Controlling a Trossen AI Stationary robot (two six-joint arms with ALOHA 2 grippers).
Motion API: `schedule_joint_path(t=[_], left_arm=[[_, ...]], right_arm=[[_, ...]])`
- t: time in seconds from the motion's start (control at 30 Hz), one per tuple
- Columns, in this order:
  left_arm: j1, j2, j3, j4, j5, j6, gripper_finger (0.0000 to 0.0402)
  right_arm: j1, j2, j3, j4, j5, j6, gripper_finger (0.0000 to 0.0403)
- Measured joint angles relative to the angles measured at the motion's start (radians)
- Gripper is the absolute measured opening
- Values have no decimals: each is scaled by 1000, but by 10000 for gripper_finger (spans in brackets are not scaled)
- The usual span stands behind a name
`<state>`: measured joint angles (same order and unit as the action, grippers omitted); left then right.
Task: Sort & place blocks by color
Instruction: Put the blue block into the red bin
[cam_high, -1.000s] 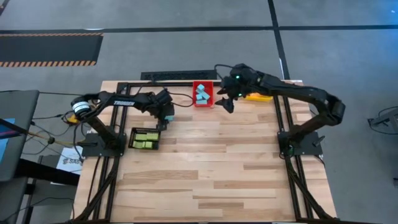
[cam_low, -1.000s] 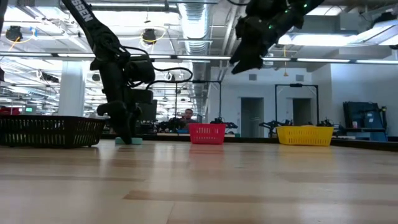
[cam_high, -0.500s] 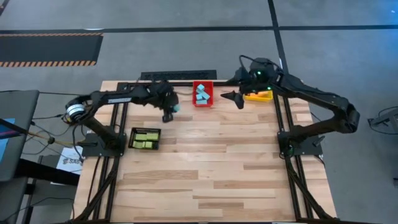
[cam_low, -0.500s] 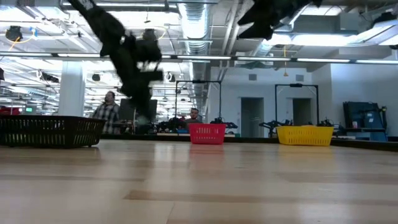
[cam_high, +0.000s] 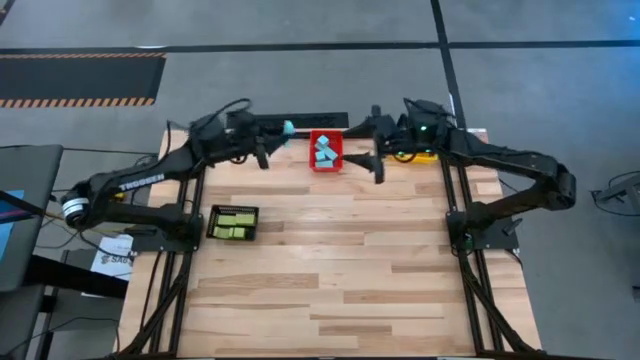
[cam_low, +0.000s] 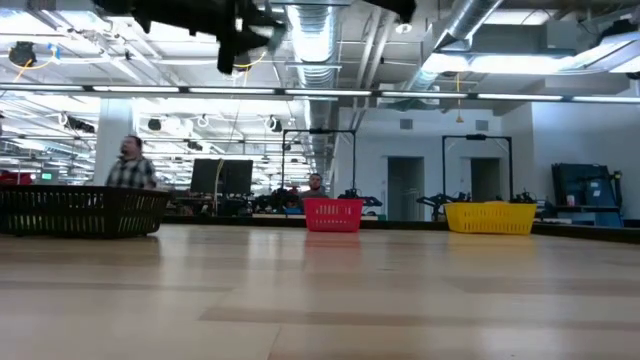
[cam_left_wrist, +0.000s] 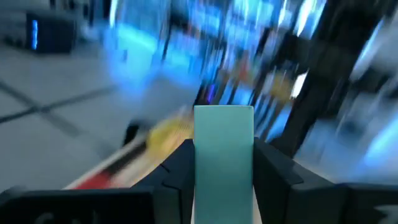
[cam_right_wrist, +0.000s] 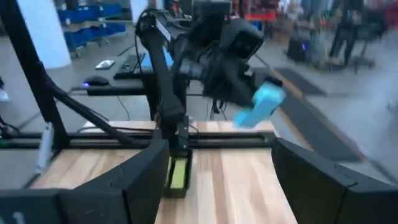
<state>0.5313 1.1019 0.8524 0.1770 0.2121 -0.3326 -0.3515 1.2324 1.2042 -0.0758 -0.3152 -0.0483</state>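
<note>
As the high view looks straight down, the left gripper sits near the table's far edge, just left of the red bin, pinching a light blue block; the red bin already has several light blue blocks in it; the black bin by the left arm's base holds green blocks; the yellow bin is mostly hidden under the right arm; the right gripper hangs btwn red and yellow bins, fingers spread wide, carrying nothing.

Low view: red bin, yellow bin and black bin stand in a row at the far side; the arms show only as dark shapes along the top; people stand in the room behind; no loose blocks visible on the wood from here.

Left wrist view: the block stands upright btwn the two dark fingers, clamped on both sides; the background is smeared, so bin position can't be read here.

Right wrist view: own fingers are wide apart w/ nothing btwn them; the left gripper shows across the table w/ the blue block sticking out; black bin below it.

Judgement: the step in hand is handover of the blue block to the right gripper; to do it well, centre the block btwn the right gripper's open fingers, not against their tips; keep both grippers level so they meet squarely; release only once the right fingers have closed on it; right arm should come in to take the block.
</note>
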Motion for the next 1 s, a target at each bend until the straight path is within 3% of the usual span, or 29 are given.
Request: schedule_joint_path(t=[0.23, 0.43, 0.6, 0.83, 1.0], left_arm=[[-94, -64, -160, 596, -297, -458, 94], [-166, -60, -187, 662, -401, -683, 94], [-217, -52, -187, 709, -531, -604, 94], [-239, -53, -187, 723, -564, -555, 94], [-239, -53, -187, 723, -564, -552, 94]], right_arm=[[69, 136, 0, 360, 7, -266, 303], [104, 221, 84, 435, 99, -394, 303], [138, 302, 165, 434, 272, -368, 303], [221, 446, 244, 544, 567, -396, 303], [257, 554, 326, 593, 679, -455, 303]])
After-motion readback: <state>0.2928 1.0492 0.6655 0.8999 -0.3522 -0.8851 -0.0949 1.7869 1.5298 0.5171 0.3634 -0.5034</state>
